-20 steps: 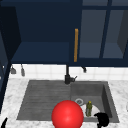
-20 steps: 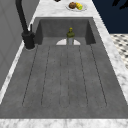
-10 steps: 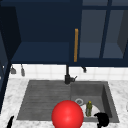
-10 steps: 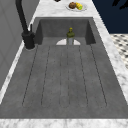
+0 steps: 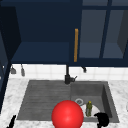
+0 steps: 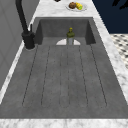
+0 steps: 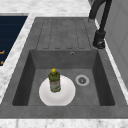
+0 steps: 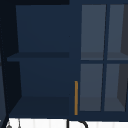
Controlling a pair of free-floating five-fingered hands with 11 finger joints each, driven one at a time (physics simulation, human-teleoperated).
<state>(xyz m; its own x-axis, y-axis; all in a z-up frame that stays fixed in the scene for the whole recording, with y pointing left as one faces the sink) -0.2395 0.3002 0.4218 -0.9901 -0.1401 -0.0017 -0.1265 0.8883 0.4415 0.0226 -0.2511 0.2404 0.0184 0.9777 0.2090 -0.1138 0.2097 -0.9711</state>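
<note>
At the front view's far left we see the left hand (image 5: 11,121) low over the counter, and we cannot tell how its fingers sit. Further right, the green bottle (image 7: 54,80) stands upright on the white plate (image 7: 66,96) in the sink basin (image 7: 100,75). Just right of it, the right hand (image 5: 101,119) hovers; its fingers look curled, holding nothing.

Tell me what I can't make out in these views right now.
- Left hand, front view: cut off by the bottom edge.
- Right hand, front view: a dark blob, its fingers unreadable.
- Plate, front view: partly hidden by the bottle and the hand.
- Bottle label, right side view: too small to read.
</note>
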